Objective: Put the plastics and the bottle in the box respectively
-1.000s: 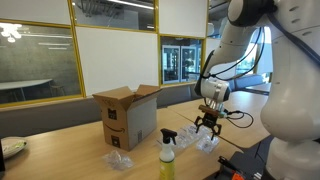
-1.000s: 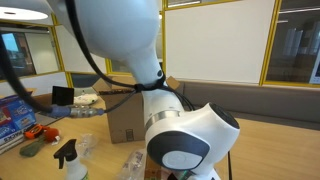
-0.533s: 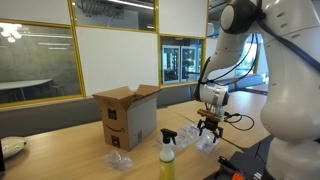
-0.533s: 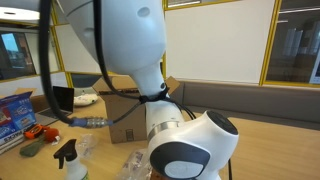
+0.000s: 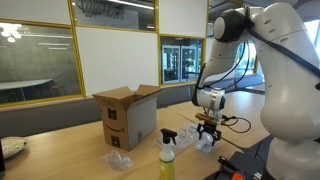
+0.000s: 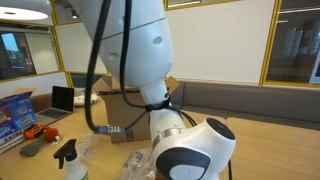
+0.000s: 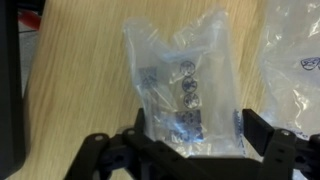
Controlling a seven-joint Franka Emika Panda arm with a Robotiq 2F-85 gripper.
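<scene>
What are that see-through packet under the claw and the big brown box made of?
The packet looks like thin clear plastic film: glossy, wrinkled, see-through. The box looks like matte brown cardboard, judging by its folded flaps.

bench (image 7: 80, 70) looks like light wood-grain laminate, smooth with a low sheen. the plastic wrapper (image 7: 185, 80) on it is clear film, wrinkly and shiny, same for the second wrapper (image 7: 298, 45). gripper (image 7: 193, 132) is black, matt, hard plastic by the look of it. box (image 5: 128, 118) is plain brown cardboard, dull and papery. bottle (image 5: 167, 152) is white plastic with a yellow-green label and a black plastic top. arm (image 5: 285, 70) shell is glossy white.
</scene>
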